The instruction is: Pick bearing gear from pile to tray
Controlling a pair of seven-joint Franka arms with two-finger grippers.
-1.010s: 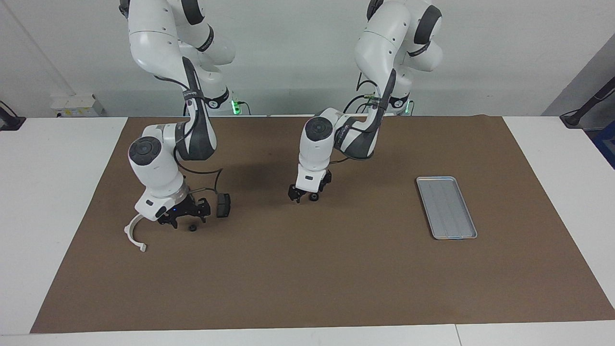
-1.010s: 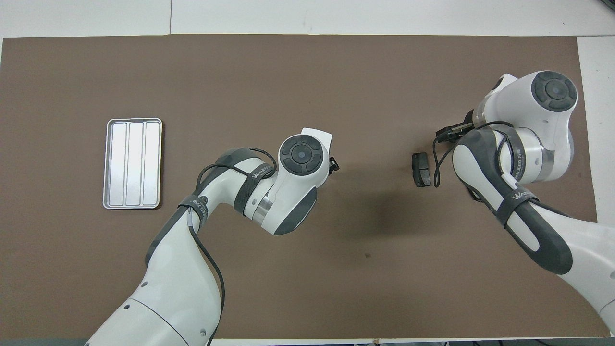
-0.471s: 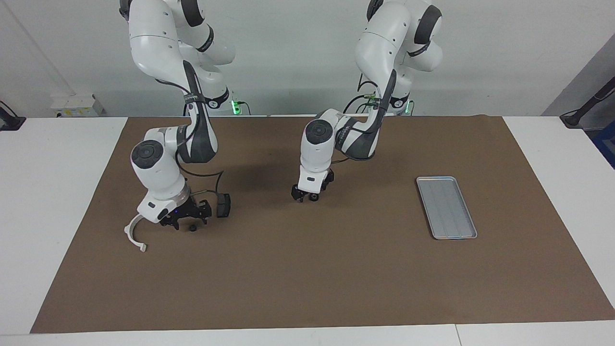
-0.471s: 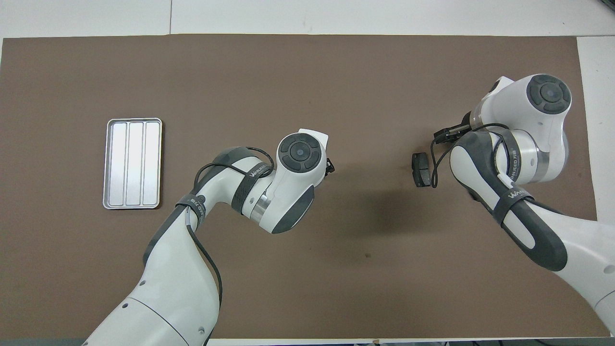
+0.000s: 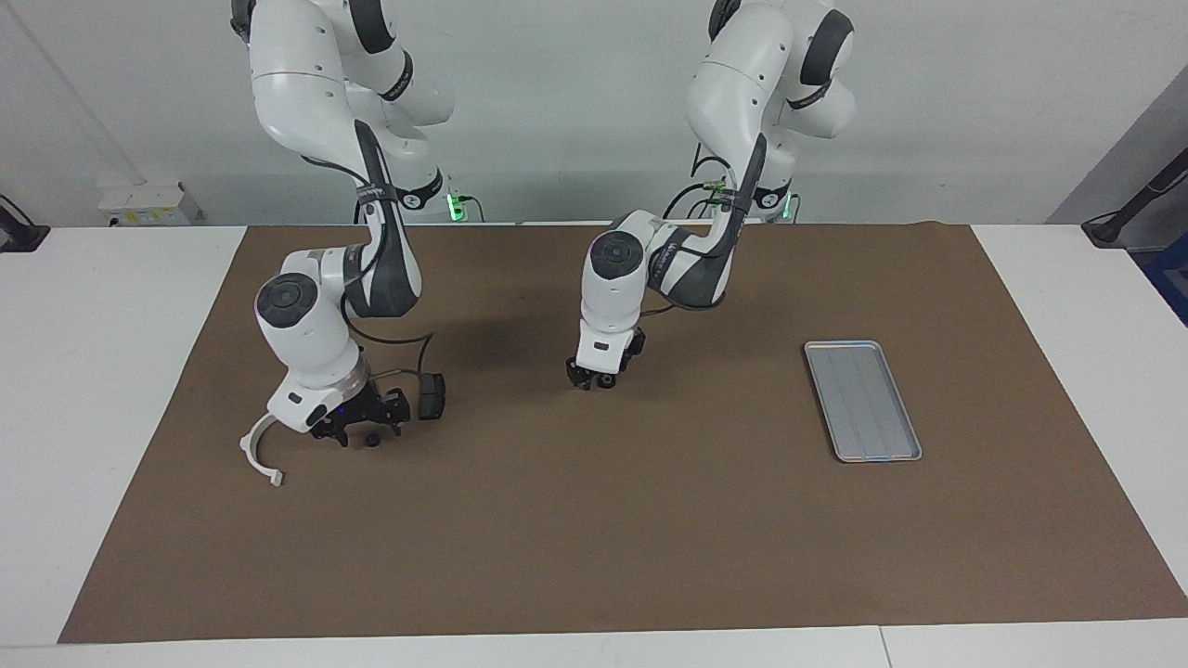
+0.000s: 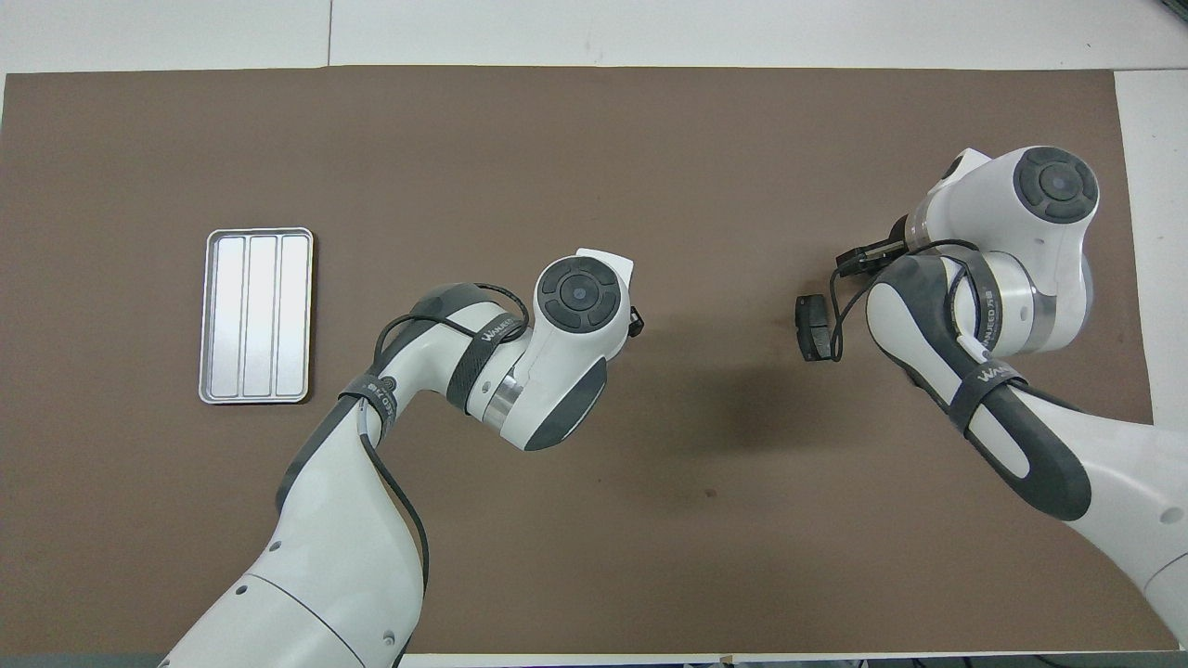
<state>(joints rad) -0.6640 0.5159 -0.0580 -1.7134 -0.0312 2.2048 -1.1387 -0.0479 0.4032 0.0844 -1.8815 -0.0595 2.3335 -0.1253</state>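
Here, left gripper (image 5: 588, 380) low over mid-mat, fingers pinched on a small black round piece (image 5: 605, 380). Right gripper (image 5: 357, 429) low over the pile at the right arm's end: white bracket (image 5: 257, 453), dark plate (image 5: 431, 395), black round piece (image 5: 371, 440) just beside; fingers wide open. Tray (image 5: 863, 401) well apart, toward the left arm's end.
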